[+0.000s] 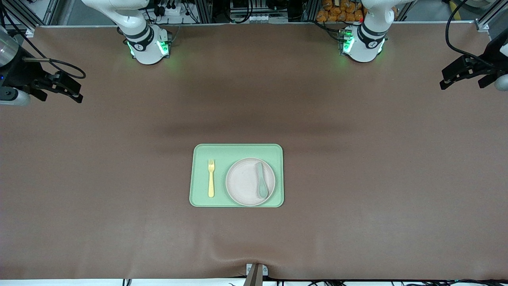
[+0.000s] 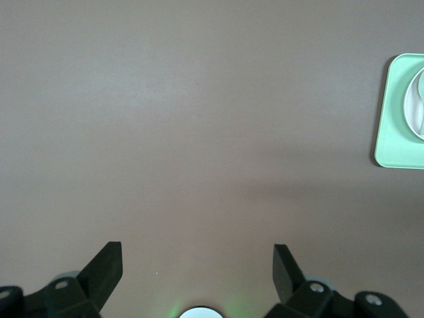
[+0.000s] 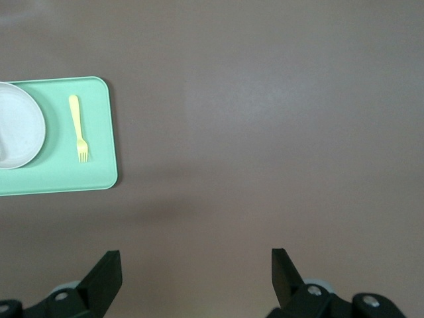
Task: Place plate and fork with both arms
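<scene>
The plate [image 1: 250, 182] lies on a rectangular light green tray [image 1: 236, 150] in the middle of the table [image 1: 357, 198], filling the tray's half toward the left arm's end. A pale teal-green spoon [image 1: 262, 180] rests on the plate, lengthwise, with its bowl nearer the front camera. The fork [image 1: 211, 178] lies flat on the tray just beside the plate, toward the right arm's end, apart from the plate's rim, tines pointing toward the robots' bases.

Both grippers are well apart from the tray, out at the ends of the table. The right gripper [image 1: 69, 88] hangs over bare table at the right arm's end; its fingers are spread wide with nothing between them, as its wrist view shows [image 3: 197, 278]. The left gripper [image 1: 456, 75] hangs over bare table at the left arm's end, likewise spread wide and holding nothing [image 2: 199, 271]. The left arm waits while the right arm moves.

In the right wrist view the fork [image 3: 78, 128] shows whole, but the plate [image 3: 16, 126] and the tray [image 3: 99, 172] are cut off by the picture's edge, and the spoon cannot be made out. In the left wrist view only one end of the tray [image 2: 391, 139] and a sliver of the plate [image 2: 416, 106] appear; the fork is out of that picture. In the front view each arm's wrist is partly cut off by the picture's edge.
</scene>
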